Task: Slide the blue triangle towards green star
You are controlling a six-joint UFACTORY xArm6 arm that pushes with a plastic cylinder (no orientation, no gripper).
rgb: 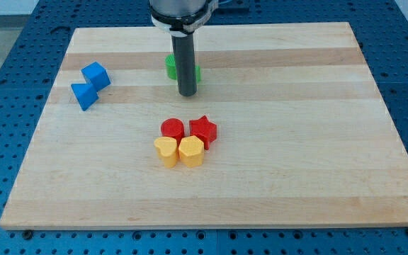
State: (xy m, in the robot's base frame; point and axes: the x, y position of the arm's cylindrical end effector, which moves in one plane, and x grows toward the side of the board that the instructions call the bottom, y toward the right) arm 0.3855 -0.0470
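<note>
**A:** While my tip [187, 93] is sitting just in front of the green plastic star block [171, 66], half hiding it, the blue plastic triangle block [84, 95] is lying well apart at the view's left, touching the blue plastic cube block [95, 74] above it.

**B:** End effector state?

**A:** Bare dark rod, no jaws, holding nothing and touching no block that I can make out.

**B:** Risks?

**A:** I'm judging three: dragging the cube along if contact lands high; the triangle spinning off under an off-centre push; my tip bumping the star while swinging out.

**B:** Orientation?

**A:** Long axis is looking roughly left-to-right across the pale wooden desk [310, 177], one corner pointing toward the view's bottom; hard to tell finer.

**B:** Anything else?

**A:** Red cylinder [172, 129], red star [204, 129], yellow heart [166, 151] and a second yellow block [191, 151] are clustering below the path.
</note>
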